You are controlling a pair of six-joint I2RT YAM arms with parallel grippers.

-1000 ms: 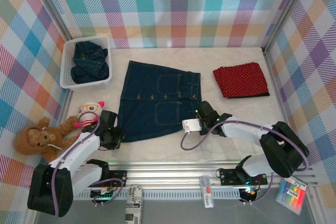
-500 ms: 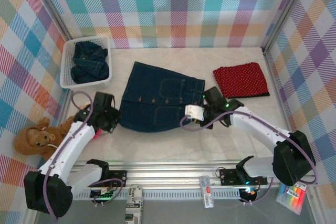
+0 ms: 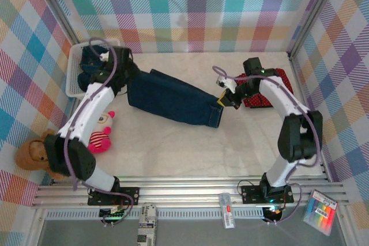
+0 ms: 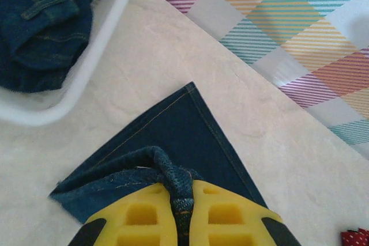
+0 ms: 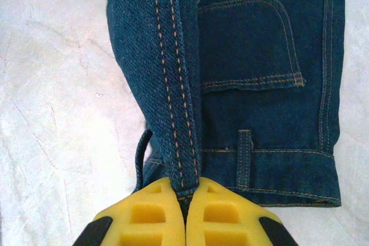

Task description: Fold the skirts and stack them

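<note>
The denim skirt (image 3: 173, 99) lies across the middle of the table (image 3: 173, 154) as a long slanted band, doubled over on itself, its left end up near the basket and its right end lower, toward the middle right. In the right wrist view the denim skirt (image 5: 253, 84) shows a back pocket, a belt loop and the waistband flat on the table, with an orange-stitched fold rising above them. In the left wrist view the denim skirt (image 4: 179, 136) has one pointed corner flat on the table and a rolled edge lifted off it.

The left tool (image 3: 122, 79) is pinched on the left end; close up, the left tool (image 4: 182, 194) has its yellow pads together on that rolled edge. The right tool (image 3: 222, 101) is clamped on the right end, and the right tool (image 5: 185, 193) grips the stitched fold between its pads.

Just right of that end lies the red dotted skirt (image 3: 283, 79), partly under the right arm. At the far left stands the white mesh basket (image 3: 72, 84), more dark denim (image 3: 86, 76) bundled inside it. A pink plush toy (image 3: 101, 133) and a brown plush toy (image 3: 31, 154) sit at the near left.
</note>
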